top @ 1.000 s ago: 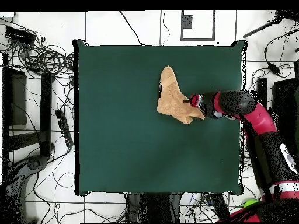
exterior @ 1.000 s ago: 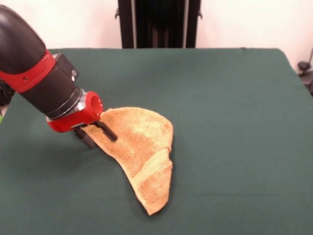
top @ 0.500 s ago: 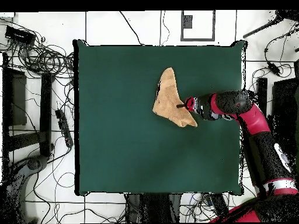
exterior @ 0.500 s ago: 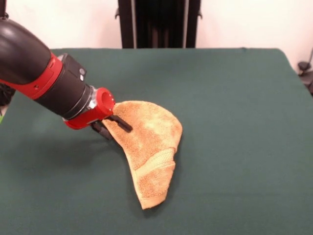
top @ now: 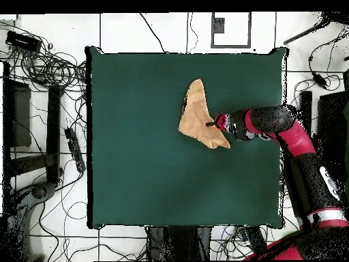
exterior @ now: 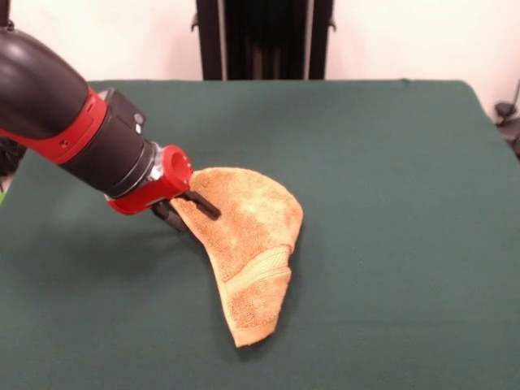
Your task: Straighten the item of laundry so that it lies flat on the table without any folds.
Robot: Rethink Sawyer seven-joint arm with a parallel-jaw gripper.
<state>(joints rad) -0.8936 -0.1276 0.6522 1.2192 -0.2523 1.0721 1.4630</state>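
Note:
The item of laundry (exterior: 248, 244) is an orange-tan terry towel, folded over on itself into a curved wedge on the green table (exterior: 390, 203). A woven band crosses it near its lower tip. My gripper (exterior: 188, 213) comes in from the left and is open around the towel's upper left edge, one dark finger (exterior: 203, 205) lying over the cloth and the other under it. In the overhead view the towel (top: 198, 116) lies right of the table's (top: 136, 150) middle, with the gripper (top: 211, 125) at its right edge.
Cables and dark equipment (top: 41, 82) lie on the floor left of the table. A dark stand (exterior: 264, 36) rises behind the table's far edge. Green cloth stretches wide to the right of the towel and in front of it.
Over the last second the gripper dragged the towel's edge to the right in the front view, and the towel's lower tip swung slightly left. In the last half second almost nothing moved.

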